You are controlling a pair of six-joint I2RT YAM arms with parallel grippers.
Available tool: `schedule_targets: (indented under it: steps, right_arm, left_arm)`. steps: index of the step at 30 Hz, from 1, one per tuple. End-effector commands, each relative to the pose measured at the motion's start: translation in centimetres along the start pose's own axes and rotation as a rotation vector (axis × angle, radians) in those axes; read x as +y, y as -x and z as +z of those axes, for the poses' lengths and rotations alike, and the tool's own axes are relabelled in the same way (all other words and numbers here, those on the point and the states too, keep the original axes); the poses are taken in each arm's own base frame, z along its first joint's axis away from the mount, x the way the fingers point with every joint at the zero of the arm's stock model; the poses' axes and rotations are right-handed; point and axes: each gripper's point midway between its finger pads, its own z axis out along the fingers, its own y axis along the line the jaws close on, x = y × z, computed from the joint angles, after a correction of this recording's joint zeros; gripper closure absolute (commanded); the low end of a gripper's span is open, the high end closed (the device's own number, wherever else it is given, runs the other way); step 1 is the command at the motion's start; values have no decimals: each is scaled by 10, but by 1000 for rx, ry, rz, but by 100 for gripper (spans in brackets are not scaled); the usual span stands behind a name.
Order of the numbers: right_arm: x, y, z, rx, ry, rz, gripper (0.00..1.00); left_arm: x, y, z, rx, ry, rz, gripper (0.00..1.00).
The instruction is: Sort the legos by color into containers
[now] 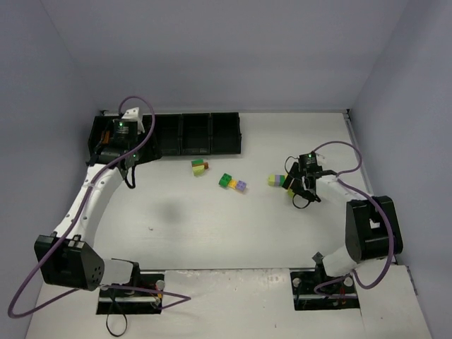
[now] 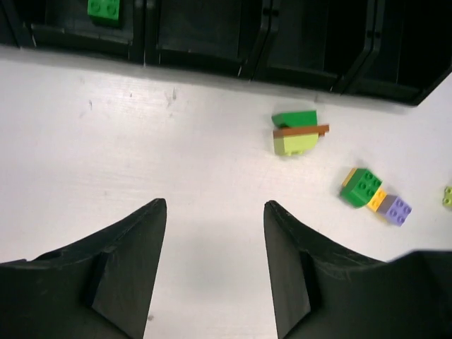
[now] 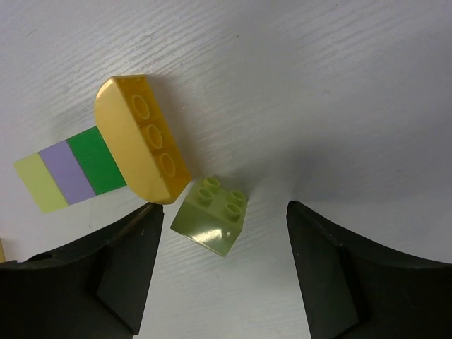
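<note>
The containers (image 1: 210,151) are a row of black bins at the back left; one bin holds a green lego (image 2: 106,8). My left gripper (image 1: 116,138) hangs open and empty near the row's left end, its fingers (image 2: 141,261) over bare table. On the table lie a green-brown-lime stack (image 2: 296,132) and a green-yellow-lilac cluster (image 2: 374,196). My right gripper (image 3: 224,206) is open and low over the table. A small lime lego (image 3: 210,224) lies between its fingers, nearer the left one and touching neither. A yellow rounded lego (image 3: 141,138) and a lime-lilac-green strip (image 3: 67,169) lie just beyond it.
White table with grey walls on three sides. Another lime brick (image 2: 448,196) shows at the right edge of the left wrist view. The same stack (image 1: 199,167) and cluster (image 1: 232,182) sit mid-table, between the two arms.
</note>
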Motion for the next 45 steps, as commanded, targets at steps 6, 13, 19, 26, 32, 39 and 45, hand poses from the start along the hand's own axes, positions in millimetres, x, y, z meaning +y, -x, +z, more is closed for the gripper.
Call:
schedule_targets:
  steps: [6, 13, 19, 26, 32, 39, 45]
  right_arm:
    - [1, 12, 8, -60, -12, -7, 64]
    - [34, 19, -31, -118, 91, -83, 100]
    - [106, 81, -111, -348, 295, -230, 100]
    - [191, 133, -120, -446, 445, -399, 99]
    - [258, 150, -101, -482, 525, -497, 98]
    - [321, 157, -59, -510, 587, -551, 95]
    - [351, 154, -31, -526, 592, -577, 95]
  left_arm:
    - [5, -18, -43, -28, -20, 20, 49]
    - [5, -27, -50, -19, -37, 17, 49]
    - [4, -36, -55, -1, -55, 39, 48]
    - [3, -60, -58, 58, -90, 53, 48]
    - [3, -74, -63, 86, -109, 33, 48]
    - [2, -94, -69, 121, -134, -4, 48]
    - [8, -105, -73, 132, -116, -17, 48]
